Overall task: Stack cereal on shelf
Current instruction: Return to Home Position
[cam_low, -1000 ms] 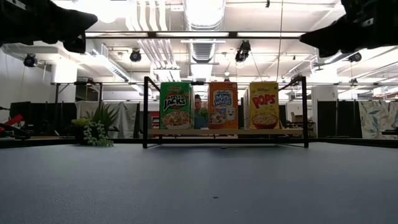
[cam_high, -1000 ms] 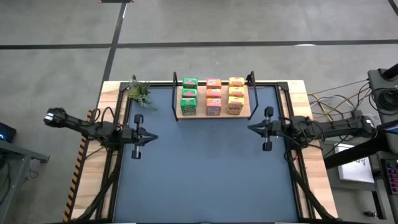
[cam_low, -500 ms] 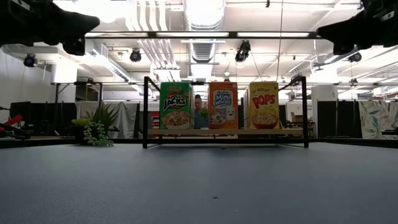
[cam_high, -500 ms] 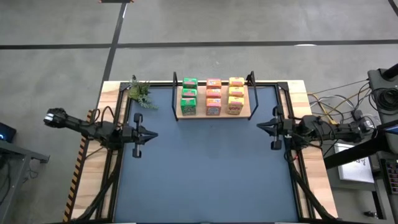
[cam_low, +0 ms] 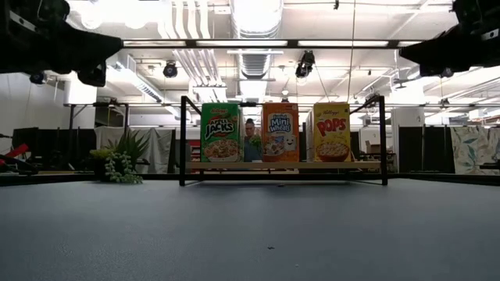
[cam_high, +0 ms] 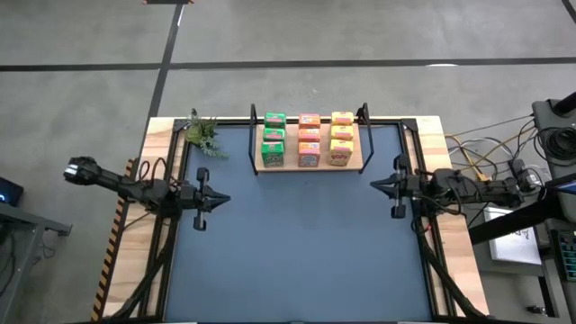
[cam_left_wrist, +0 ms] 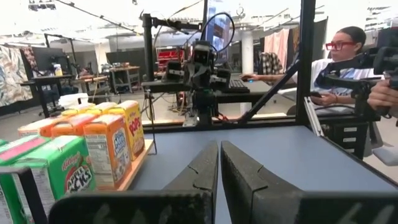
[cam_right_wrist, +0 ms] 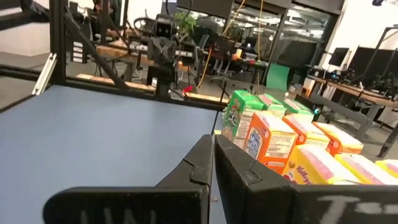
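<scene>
Nine small cereal boxes stand upright on the light-wood shelf (cam_high: 355,162) at the table's far middle, in three rows running front to back: green (cam_high: 273,142), orange-red (cam_high: 309,142), yellow (cam_high: 341,140). In the low view the front three show: green (cam_low: 222,133), orange (cam_low: 280,133), yellow (cam_low: 332,133). My left gripper (cam_high: 223,198) hovers shut over the mat's left side, pointing right, empty (cam_left_wrist: 219,168). My right gripper (cam_high: 373,185) hovers shut over the mat's right side, pointing left, empty (cam_right_wrist: 213,163). Both hang well above the table.
A green plastic plant (cam_high: 203,135) sits at the far left corner, beside the shelf's left black post (cam_low: 183,140). The dark-blue mat (cam_high: 297,252) spreads bare between and in front of the arms. A person (cam_left_wrist: 345,53) sits beyond the table's right side.
My right gripper has drawn back toward the table's right edge, away from the shelf, staying shut and at about the same height. The boxes and shelf have stayed put.
</scene>
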{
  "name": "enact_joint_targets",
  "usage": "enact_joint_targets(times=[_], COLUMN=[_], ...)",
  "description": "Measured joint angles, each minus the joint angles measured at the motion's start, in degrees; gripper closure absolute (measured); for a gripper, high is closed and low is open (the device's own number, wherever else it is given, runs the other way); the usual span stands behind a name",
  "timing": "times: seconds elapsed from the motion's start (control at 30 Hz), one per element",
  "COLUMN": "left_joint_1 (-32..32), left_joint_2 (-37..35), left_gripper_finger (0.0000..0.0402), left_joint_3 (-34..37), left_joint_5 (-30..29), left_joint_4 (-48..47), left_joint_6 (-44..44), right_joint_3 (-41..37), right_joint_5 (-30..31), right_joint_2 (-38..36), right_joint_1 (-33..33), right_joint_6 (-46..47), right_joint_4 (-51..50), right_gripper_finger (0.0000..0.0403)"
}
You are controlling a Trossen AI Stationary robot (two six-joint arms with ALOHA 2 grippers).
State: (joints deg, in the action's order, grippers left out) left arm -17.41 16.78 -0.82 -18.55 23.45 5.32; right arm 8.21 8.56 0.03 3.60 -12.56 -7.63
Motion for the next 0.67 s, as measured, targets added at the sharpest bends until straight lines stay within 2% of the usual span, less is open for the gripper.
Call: enact_joint_targets(times=[0.47, 0.6, 0.67], left_joint_1=[0.0, 0.0, 0.0], left_joint_2=[-5.0, -5.5, -5.2], left_gripper_finger=[0.04, 0.04, 0.04], left_joint_3=[0.2, 0.2, 0.2], left_joint_5=[0.4, 0.5, -1.4], left_joint_4=[-1.8, -2.1, -2.2], left_joint_6=[1.1, 1.3, 1.2], right_joint_3=[-0.1, -0.1, -0.1], right_joint_5=[0.0, 0.6, 0.6], right_joint_2=[0.0, 0.5, 0.9], right_joint_1=[0.0, 0.0, 0.0], right_joint_6=[0.3, 5.4, 7.3], right_joint_4=[0.2, 0.1, 0.1], right_gripper_finger=[0.0394, 0.0394, 0.0394])
